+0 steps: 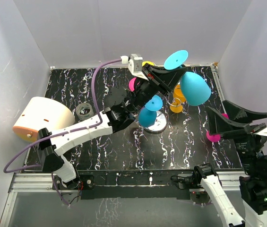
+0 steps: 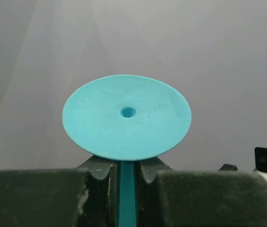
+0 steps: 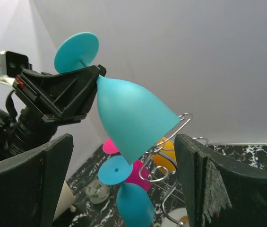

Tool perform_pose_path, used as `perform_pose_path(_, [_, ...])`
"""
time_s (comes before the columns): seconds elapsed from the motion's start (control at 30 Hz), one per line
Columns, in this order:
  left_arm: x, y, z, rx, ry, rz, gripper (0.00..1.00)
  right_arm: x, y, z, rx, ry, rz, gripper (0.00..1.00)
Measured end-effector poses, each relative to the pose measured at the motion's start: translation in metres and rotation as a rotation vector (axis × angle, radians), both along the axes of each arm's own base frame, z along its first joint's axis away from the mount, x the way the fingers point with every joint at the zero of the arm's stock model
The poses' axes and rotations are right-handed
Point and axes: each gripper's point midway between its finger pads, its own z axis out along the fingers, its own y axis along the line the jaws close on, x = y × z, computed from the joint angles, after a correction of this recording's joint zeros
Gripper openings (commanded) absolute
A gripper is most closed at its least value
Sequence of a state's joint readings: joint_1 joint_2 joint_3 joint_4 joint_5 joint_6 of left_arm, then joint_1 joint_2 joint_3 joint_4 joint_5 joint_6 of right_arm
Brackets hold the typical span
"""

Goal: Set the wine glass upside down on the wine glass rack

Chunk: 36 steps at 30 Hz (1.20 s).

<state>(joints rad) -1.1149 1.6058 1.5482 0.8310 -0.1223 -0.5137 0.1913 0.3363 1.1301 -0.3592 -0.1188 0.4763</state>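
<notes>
This is a robotics lab test cell, not a home or a shop. Plain white panel walls (image 1: 10, 56) box in a black bench with white marble-like veining (image 1: 124, 151) on three sides. A bare aluminium frame rail (image 1: 24, 182) runs along the bench's near edge. Two white-and-black robot arms are mounted there, the left arm (image 1: 76, 135) and the right arm (image 1: 218, 189). A loose purple cable (image 1: 94, 80) loops up to a small white box (image 1: 135, 62) on the left arm's wrist.
</notes>
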Motion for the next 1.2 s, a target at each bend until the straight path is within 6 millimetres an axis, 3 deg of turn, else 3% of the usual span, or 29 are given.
perform_pose_path(0.17, [-0.014, 0.006, 0.002, 0.109, -0.163, 0.029, 0.0, -0.009, -0.004, 0.002, -0.117, 0.052, -0.036, 0.87])
perform_pose_path(0.33, [-0.029, 0.01, 0.001, 0.228, -0.313, 0.033, 0.0, -0.002, -0.003, 0.011, -0.169, 0.101, -0.044, 0.86])
perform_pose_path(0.5, [-0.042, 0.001, -0.012, 0.36, -0.43, -0.02, 0.0, 0.012, 0.002, 0.018, -0.187, 0.198, -0.022, 0.85])
perform_pose_path(0.7, [-0.046, -0.005, -0.035, 0.47, -0.49, -0.046, 0.0, 0.026, 0.015, 0.04, -0.145, 0.253, 0.042, 0.83])
perform_pose_path(1.03, [-0.057, -0.006, -0.042, 0.498, -0.558, -0.09, 0.0, 0.017, 0.039, 0.035, -0.022, 0.344, 0.21, 0.54])
perform_pose_path(1.2, [-0.063, -0.01, -0.058, 0.516, -0.58, -0.134, 0.0, 0.023, 0.047, 0.029, 0.02, 0.401, 0.255, 0.41])
